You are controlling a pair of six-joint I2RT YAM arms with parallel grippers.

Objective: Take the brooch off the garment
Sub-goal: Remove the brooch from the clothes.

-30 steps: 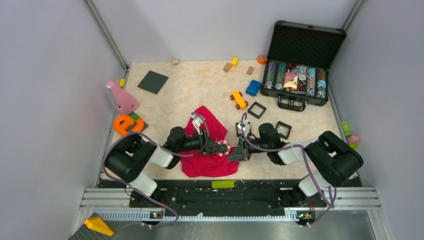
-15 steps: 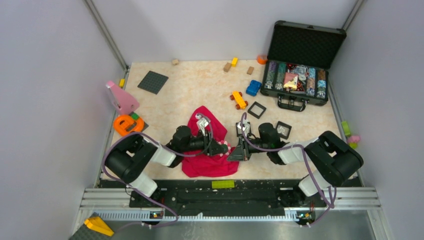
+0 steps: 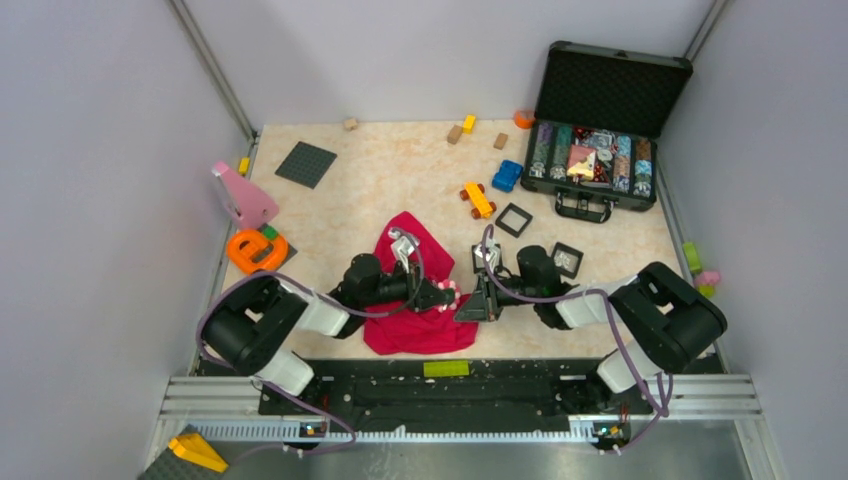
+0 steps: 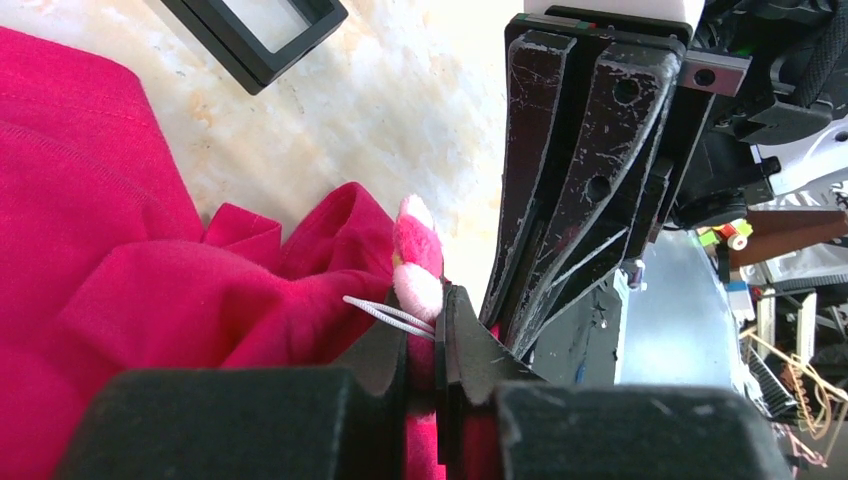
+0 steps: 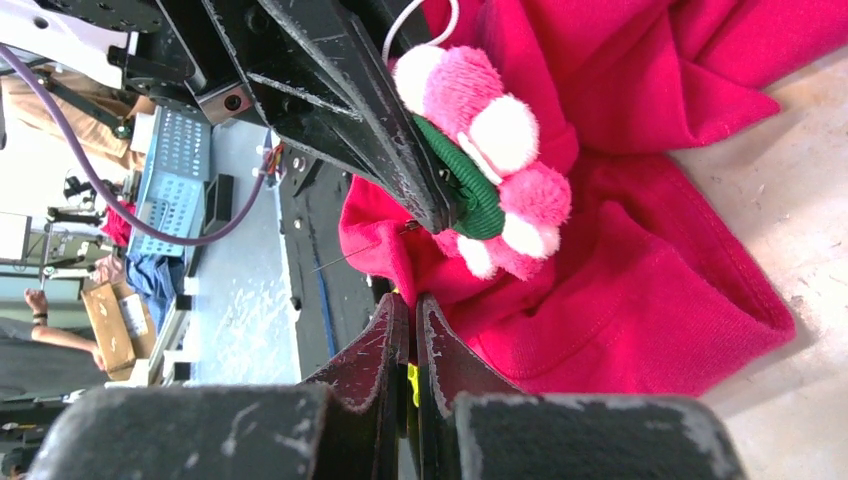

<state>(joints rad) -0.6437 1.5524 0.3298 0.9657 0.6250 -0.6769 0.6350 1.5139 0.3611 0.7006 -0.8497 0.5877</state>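
Evidently soft stuff: the brooch [image 5: 500, 135] is a ring of pink and white pompom petals round a green knitted centre. Light and squashy, with nothing to shatter, though I judge a petal tugged alone would slip or tear.

It sits between the jaws of the left tool [image 4: 430, 300], which is closed down on its rim by the green centre. That is the firmer part and the sensible place to hold.

A thin wire [image 4: 385, 312] shows just behind the tips, against the cloth. Probably the fastening; stiff, may snag.

The garment [image 5: 640, 270], red and limp, is bunched under and behind that tool and will likely lift with any pull.

Opposite, the right tool [image 5: 410, 305] stands tip to tip with it, jaws shut. Whether cloth is nipped, cannot tell. Beyond the hem lies the desk [image 5: 800, 390].
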